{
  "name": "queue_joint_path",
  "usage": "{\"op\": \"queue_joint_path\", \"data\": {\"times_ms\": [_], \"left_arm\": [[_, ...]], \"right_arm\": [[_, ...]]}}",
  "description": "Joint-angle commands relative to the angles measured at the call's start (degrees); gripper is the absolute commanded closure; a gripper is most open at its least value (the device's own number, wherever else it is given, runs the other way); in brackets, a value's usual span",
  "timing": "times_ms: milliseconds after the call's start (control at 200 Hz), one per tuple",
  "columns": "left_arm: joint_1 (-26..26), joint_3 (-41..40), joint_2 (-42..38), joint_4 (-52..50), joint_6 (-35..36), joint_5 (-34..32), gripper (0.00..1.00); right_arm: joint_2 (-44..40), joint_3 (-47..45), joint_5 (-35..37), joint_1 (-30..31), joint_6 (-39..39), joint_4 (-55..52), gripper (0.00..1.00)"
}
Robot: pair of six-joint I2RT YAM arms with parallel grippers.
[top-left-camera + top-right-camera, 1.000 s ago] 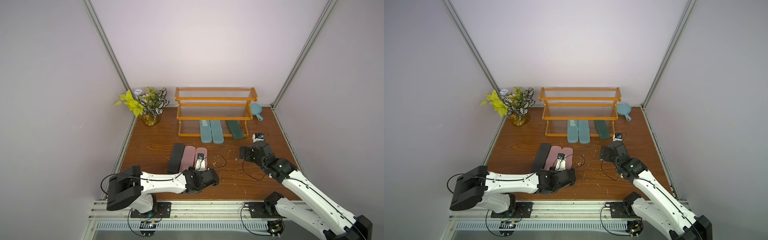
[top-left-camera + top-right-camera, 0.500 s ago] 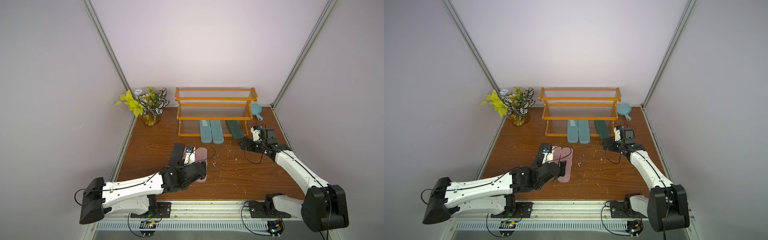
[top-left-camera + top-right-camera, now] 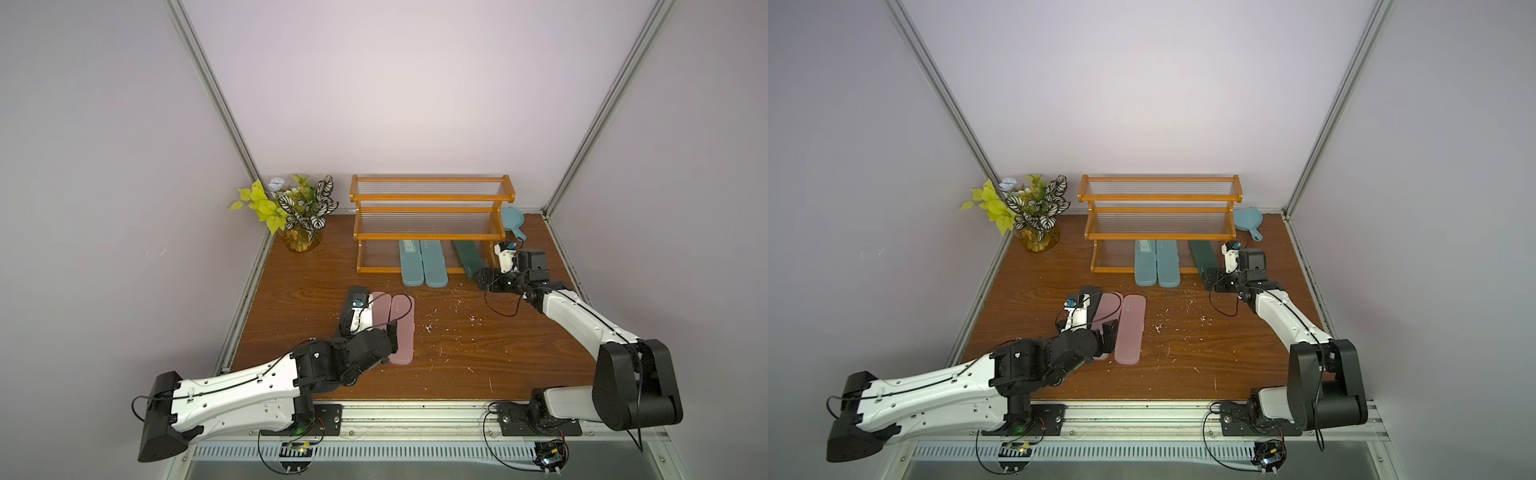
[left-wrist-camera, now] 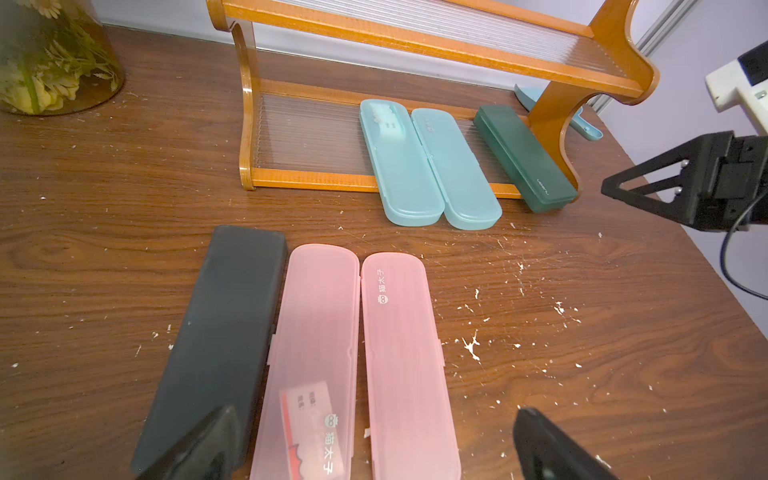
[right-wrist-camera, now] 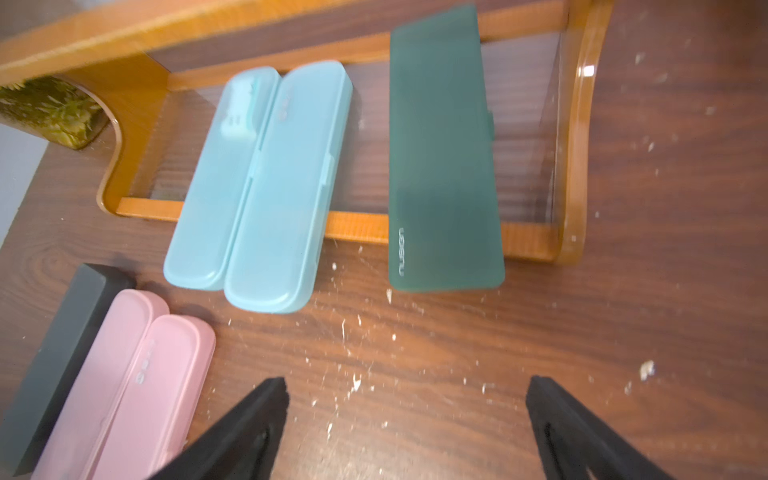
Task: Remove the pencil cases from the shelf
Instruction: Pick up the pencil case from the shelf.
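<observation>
The orange-brown shelf [image 3: 432, 210] stands at the back of the table. Two teal pencil cases [image 3: 423, 264] and a dark green one [image 3: 467, 257] lie on its lowest tier, their near ends jutting over the front rail. A black case [image 4: 232, 332] and two pale pink cases [image 4: 320, 332] [image 4: 401, 353] lie side by side on the wood. My left gripper [image 4: 376, 415] is open, its fingers straddling the near ends of the pink cases. My right gripper [image 5: 407, 386] is open over bare wood, just short of the dark green case [image 5: 444, 166].
A glass vase of leaves [image 3: 299, 237] stands left of the shelf. A small blue handled pan [image 3: 513, 220] lies behind the shelf's right end. White flecks dot the wood. Walls close in on both sides, and a metal rail [image 3: 374, 419] runs along the front.
My right arm has moved a little nearer the shelf's right end, close to the dark green case. My left arm has stretched out and shifted left over the pink cases.
</observation>
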Motion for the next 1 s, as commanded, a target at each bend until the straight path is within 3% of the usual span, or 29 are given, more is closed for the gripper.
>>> {"op": "queue_joint_path", "data": {"times_ms": [0,395,996], "left_arm": [[0.7,0.4,-0.5,-2.5,1.4,-1.9,0.03],[1.5,0.5,-0.4,-3.0,1.5,-3.1,0.03],[2.4,0.4,-1.1,-3.9,1.4,-2.8,0.03]], "right_arm": [[1.3,-0.8,0.6,-0.2,-3.1,8.0,0.04],[10.3,1.2,1.2,0.5,-0.9,14.5,0.09],[15.7,3.0,11.5,6.8,-1.3,18.5,0.08]]}}
